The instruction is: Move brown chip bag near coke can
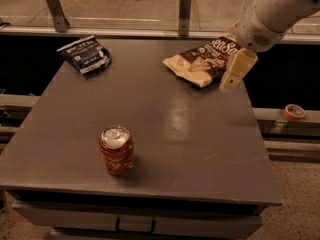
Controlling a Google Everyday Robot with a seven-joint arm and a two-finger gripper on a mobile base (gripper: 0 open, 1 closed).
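The brown chip bag [197,62], dark brown and cream with white lettering, lies flat at the back right of the grey table [200,149]. The coke can [116,149], red with a silver top, stands upright at the front left, far from the bag. My gripper [232,78] comes in from the top right on a white arm and hangs over the bag's right end, covering part of its lettering. It holds nothing that I can see.
A smaller dark blue bag [85,54] lies at the back left corner. A metal rail with upright posts [185,6] runs behind the table. A roll of tape [294,112] sits on a ledge to the right, below table height.
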